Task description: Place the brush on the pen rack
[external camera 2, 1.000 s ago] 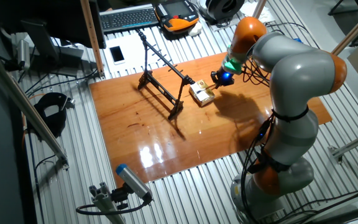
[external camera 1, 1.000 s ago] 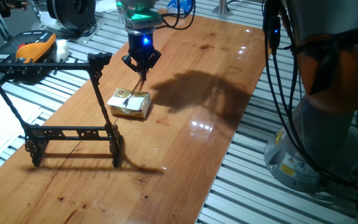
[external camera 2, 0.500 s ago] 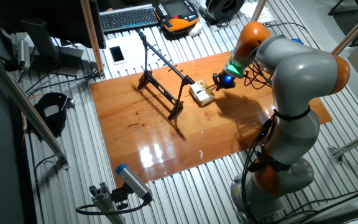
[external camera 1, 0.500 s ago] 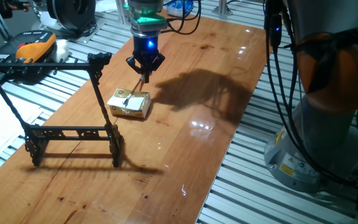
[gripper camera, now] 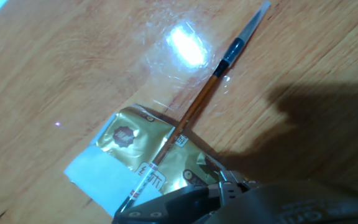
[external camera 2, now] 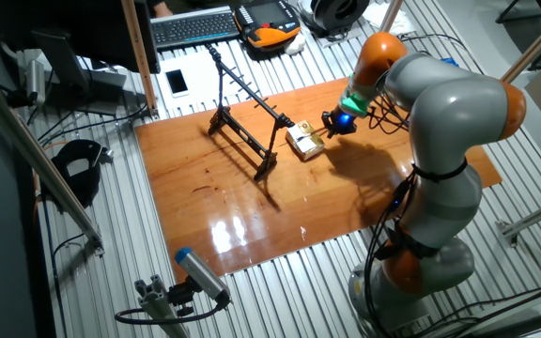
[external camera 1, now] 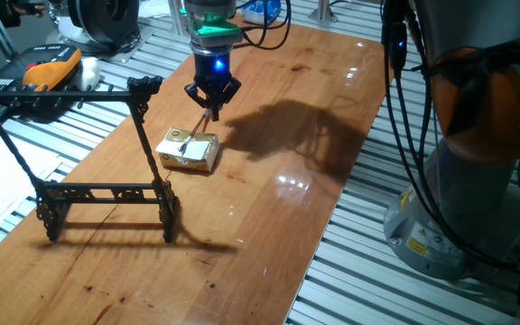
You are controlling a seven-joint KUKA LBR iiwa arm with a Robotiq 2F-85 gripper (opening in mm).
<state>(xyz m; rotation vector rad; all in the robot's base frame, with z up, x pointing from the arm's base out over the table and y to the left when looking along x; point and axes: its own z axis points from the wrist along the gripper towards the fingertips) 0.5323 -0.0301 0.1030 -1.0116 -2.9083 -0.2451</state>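
One gripper (external camera 1: 211, 102) hovers empty above the brush (gripper camera: 199, 106) on the yellow block (external camera 1: 189, 150), upper centre. Brush still to be grasped; then, carry it left to the pen rack (external camera 1: 106, 192).

The pen rack (external camera 1: 53, 203) stands at the left of the desk (external camera 1: 278, 217), its black uprights and base rail blocking passage low along that side. Just right of it lies the yellowish block (external camera 1: 189, 150), directly below the claw (external camera 1: 211, 106), with the brush (external camera 1: 206, 118) lying on top. The right and near parts of the desk are bare wood, offering free room between the rack and the arm's base (external camera 1: 463, 208).
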